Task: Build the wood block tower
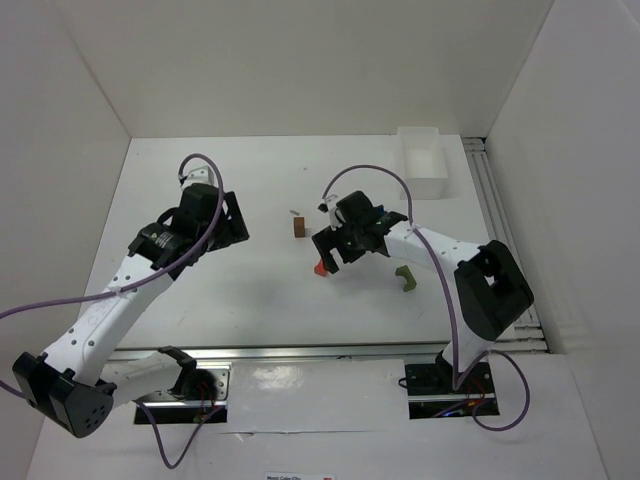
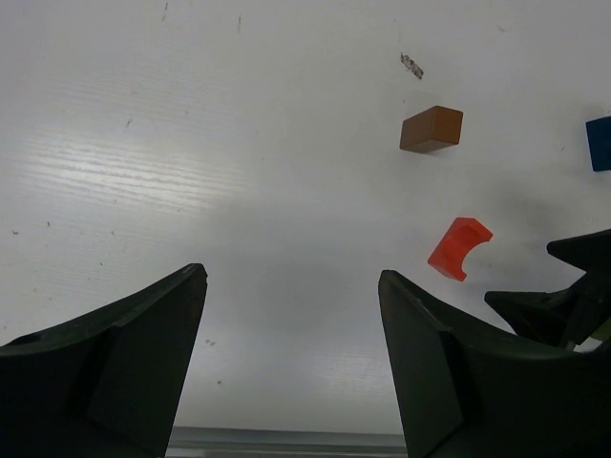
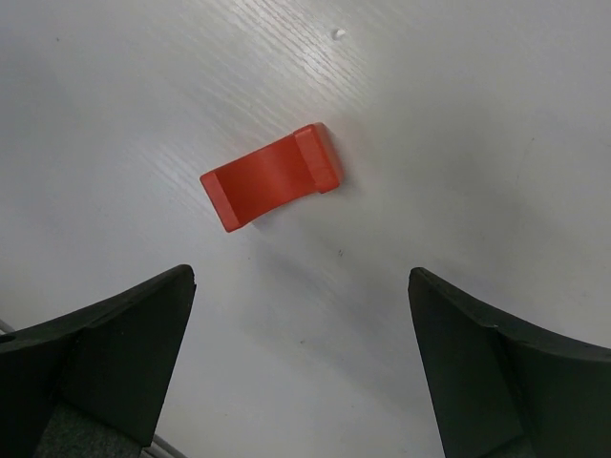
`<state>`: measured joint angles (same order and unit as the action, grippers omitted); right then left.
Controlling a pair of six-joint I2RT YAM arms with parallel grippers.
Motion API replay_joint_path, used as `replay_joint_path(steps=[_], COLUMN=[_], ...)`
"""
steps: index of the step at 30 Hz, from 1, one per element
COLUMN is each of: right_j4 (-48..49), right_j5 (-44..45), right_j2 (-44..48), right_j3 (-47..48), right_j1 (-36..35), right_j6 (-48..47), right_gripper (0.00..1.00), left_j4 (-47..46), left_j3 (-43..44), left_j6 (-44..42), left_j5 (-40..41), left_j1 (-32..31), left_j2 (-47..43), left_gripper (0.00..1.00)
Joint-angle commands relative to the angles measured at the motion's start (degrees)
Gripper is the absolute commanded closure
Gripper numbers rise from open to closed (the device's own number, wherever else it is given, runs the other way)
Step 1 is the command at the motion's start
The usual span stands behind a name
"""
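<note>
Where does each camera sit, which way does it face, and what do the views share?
Top external: above and behind, facing down on the table; left arm and right arm show.
Left wrist: on its wrist, facing the table; open left gripper shows, brown block and red block beyond.
Right wrist: on its wrist, facing down at the red block; open right gripper shows.
Shared: red block, in all three.

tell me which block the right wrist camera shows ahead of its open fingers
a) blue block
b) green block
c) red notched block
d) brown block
C: in the right wrist view the red notched block lies alone on the table, ahead of the gap between the spread fingers and touching neither.
</note>
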<state>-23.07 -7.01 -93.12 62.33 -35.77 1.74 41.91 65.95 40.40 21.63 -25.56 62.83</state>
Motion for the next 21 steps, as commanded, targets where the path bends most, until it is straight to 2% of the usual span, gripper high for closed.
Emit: replay_joint_path(steps=[1,7,13,21], right_j4=[5.65,11.99,12.70,12.70], right_j5=[-1.69,-5.29,-8.89,-13.29], right_j2=[0.05,-1.00,-9.44,-12.18], right_j3=[0.35,-0.81,4.73,5.89], right_j1=[-0.88,-0.88,0.17,0.17], right_j6=[-7.34,-9.82,-9.12,-8.07], right_gripper=[0.00,0.00,0.00,0.00], left_j4=[-0.87,-1.39,-1.92,-1.92], left_j3=[-0.39,-0.91,-0.92,-0.91], left_j6=[-1.82,-1.82,-2.87,-3.40], left_j5=[-2.12,-2.72,-4.58,-3.96], left_j1=[0.34,0.34,0.34,0.34], left_j2=[-0.78,-0.78,-0.78,-2.45], left_gripper=[0.15,0.15,0.15,0.15])
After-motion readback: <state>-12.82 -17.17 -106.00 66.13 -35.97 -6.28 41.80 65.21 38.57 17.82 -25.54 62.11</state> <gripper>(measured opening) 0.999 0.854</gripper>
